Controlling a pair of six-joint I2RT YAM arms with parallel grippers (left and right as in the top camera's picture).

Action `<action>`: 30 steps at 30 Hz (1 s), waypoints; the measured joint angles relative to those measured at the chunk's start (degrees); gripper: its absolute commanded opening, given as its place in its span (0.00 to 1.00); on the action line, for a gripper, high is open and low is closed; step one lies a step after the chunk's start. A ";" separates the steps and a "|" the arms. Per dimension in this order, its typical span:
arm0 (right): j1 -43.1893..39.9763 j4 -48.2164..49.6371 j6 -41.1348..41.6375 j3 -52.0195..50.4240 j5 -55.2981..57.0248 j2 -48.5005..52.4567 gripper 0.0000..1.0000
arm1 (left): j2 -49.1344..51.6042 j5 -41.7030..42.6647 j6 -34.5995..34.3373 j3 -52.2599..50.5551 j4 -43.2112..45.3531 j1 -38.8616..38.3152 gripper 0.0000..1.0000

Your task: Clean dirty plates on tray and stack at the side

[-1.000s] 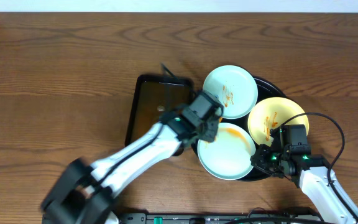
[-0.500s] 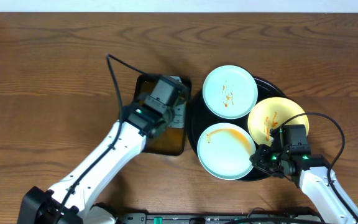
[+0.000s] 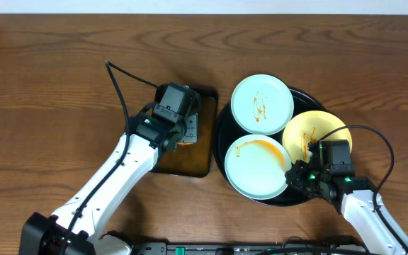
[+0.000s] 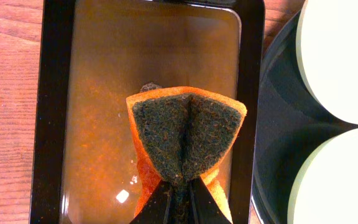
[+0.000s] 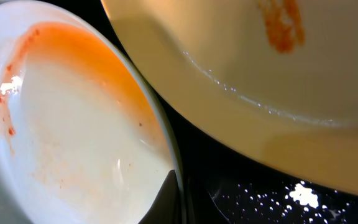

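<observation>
Three plates lie on the round black tray point(image 3: 220, 134): a mint plate point(image 3: 262, 104) at the back with thin orange streaks, a yellow plate point(image 3: 316, 134) at the right with a smear, and a front mint plate point(image 3: 257, 168) with an orange smear along its far edge. My right gripper point(image 3: 296, 174) is shut on the front mint plate's right rim point(image 5: 73, 137), one finger inside point(image 5: 178, 193); the yellow plate point(image 5: 260, 62) sits beside it. My left gripper point(image 3: 186, 129) is shut on a folded orange sponge with a dark scouring face point(image 4: 185, 134), held over the brown tray.
A rectangular dark brown tray point(image 3: 163, 161) holding brownish liquid point(image 4: 104, 93) sits directly left of the black tray point(image 4: 278, 124). A black cable point(image 3: 129, 78) arcs from the left arm. Bare wood table lies to the left and behind.
My left arm has swung left from the front mint plate to over the brown tray, carrying the sponge. The right gripper has stayed on the front plate's rim.
</observation>
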 measured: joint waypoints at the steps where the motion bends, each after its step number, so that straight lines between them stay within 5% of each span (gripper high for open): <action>1: 0.00 0.00 -0.26 0.00 0.00 0.00 0.01 | 0.00 0.00 0.00 0.00 -0.04 0.00 0.08; 18: 0.00 -20.52 -7.41 17.77 11.82 -1.99 0.01 | 0.00 0.00 0.00 0.00 -0.07 0.20 0.08; 30: 0.50 -25.88 -9.18 23.41 19.10 -2.12 0.01 | 0.00 0.00 0.00 0.00 -0.07 0.92 0.08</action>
